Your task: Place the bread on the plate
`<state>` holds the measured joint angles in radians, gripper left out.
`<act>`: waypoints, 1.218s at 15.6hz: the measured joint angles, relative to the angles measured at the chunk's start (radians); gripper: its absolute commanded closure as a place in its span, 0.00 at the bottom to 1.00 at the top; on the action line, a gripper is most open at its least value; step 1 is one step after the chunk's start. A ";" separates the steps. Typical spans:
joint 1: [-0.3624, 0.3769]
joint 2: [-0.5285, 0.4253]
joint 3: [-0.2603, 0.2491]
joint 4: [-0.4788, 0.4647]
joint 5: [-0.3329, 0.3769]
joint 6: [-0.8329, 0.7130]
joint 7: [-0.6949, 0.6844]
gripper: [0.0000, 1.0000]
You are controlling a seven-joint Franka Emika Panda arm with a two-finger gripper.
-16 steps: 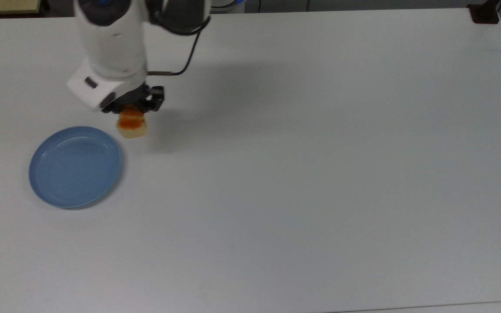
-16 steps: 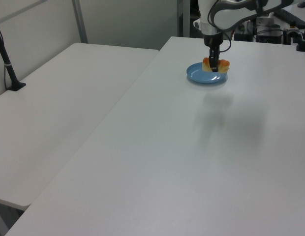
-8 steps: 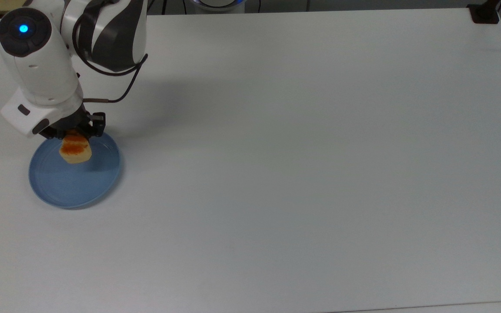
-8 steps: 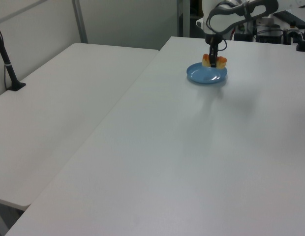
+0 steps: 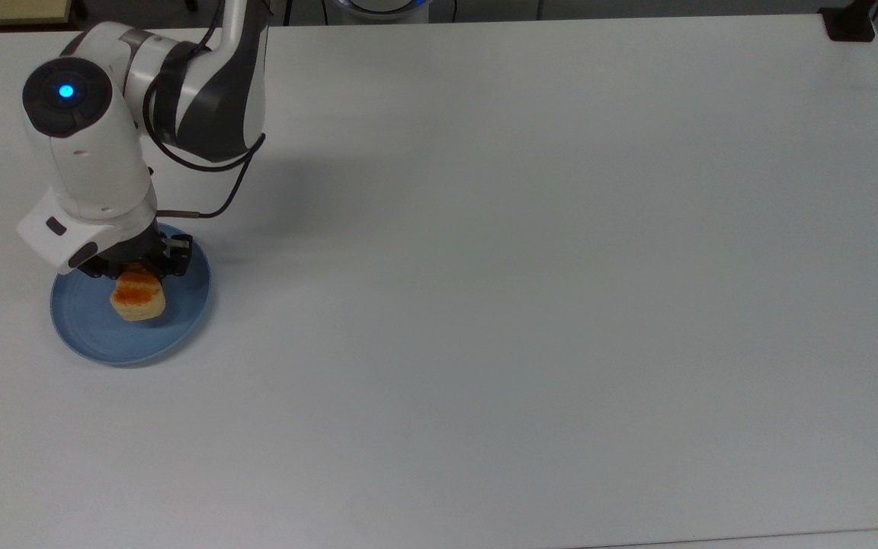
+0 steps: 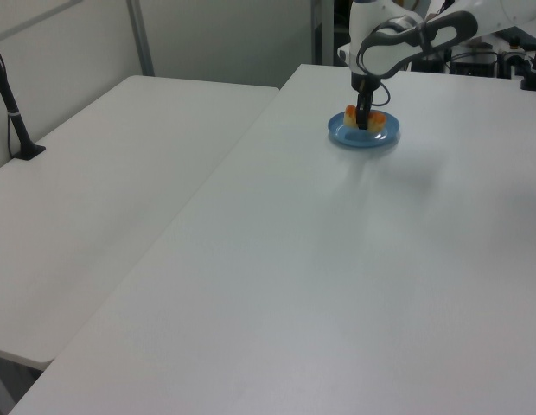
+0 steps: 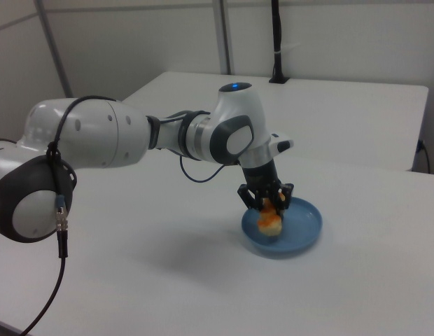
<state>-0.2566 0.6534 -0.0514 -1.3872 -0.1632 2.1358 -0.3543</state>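
The light-blue plate lies near the top view's left edge. The bread, cream-sided with an orange-brown top, is low over the plate's middle, and I cannot tell whether it touches the plate. My gripper points down over the plate, shut on the bread's upper part. In the left view, a dark finger of the gripper crosses the front of the bread above the plate. In the right view the gripper holds the bread inside the plate's rim.
The white table stretches wide to the top view's right. A black clamp sits at its upper right corner. In the left view a second table adjoins on the left, with a black post on it.
The arm carried the bread from beside the plate's upper right rim to over the plate, then lowered it toward the plate's middle. The plate has not moved.
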 measured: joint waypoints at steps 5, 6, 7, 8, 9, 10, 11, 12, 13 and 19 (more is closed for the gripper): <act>0.000 0.028 0.000 0.011 0.000 0.027 0.010 0.02; 0.000 0.028 0.000 0.012 0.000 0.028 0.012 0.00; 0.000 0.028 0.000 0.013 0.000 0.028 0.017 0.00; 0.000 0.028 0.000 0.015 0.000 0.028 0.024 0.00; 0.000 0.028 0.000 0.019 0.000 0.028 0.028 0.00; 0.000 0.027 0.000 0.024 0.000 0.028 0.029 0.00; 0.000 0.025 0.000 0.029 0.000 0.028 0.030 0.00; 0.000 0.018 0.000 0.036 0.000 0.028 0.032 0.00; 0.001 0.006 0.000 0.042 0.001 0.027 0.034 0.00; 0.064 -0.158 0.053 0.041 0.003 -0.185 0.238 0.00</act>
<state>-0.1930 0.4951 0.0014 -1.3460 -0.1601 1.9510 -0.1159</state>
